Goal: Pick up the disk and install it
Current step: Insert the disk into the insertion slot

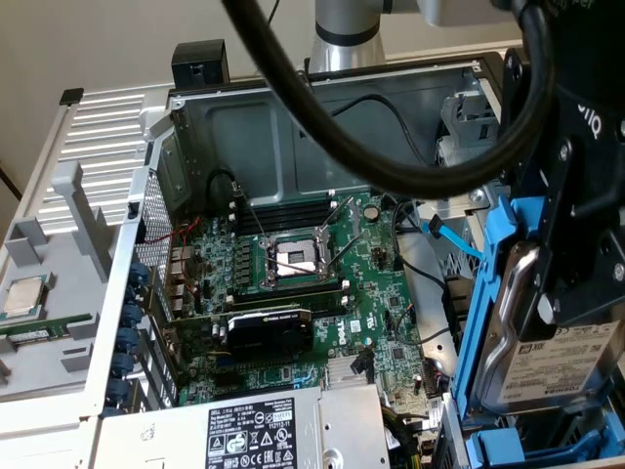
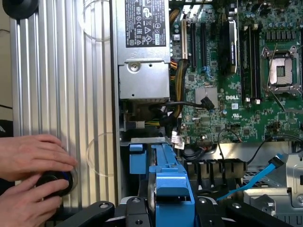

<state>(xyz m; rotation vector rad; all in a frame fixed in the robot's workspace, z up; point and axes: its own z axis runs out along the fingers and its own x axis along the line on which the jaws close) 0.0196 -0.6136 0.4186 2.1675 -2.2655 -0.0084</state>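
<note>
We are holding the disk (image 1: 564,363) in the gripper (image 2: 171,210), whose jaws are standing about half open and pressing on the disk's two sides. The disk is hanging on edge, clear of any surface, at the exterior view's right. It is over the right end of the open computer case (image 1: 293,127) and just beside the green circuit board (image 1: 371,283). Its white label is facing the camera there, and its blue frame (image 1: 485,293) is running along its left edge.

We are judging the disk to be a stiff, fairly heavy metal block for its bulk, and one that is sensitive to knocks, so it is calling for slow, steady moves. Its bare metal faces are looking smooth and likely slippery. The blue plastic frame is probably giving a little under pressure, so we are treating the flat sides as the sound place to grip, not the frame's thin rails.

In the wrist view the power supply (image 2: 144,47) is lying beyond the disk. A person's hands (image 2: 33,153) are resting on a black knob (image 2: 57,182) on the ribbed metal panel (image 2: 66,94) beside the case.
</note>
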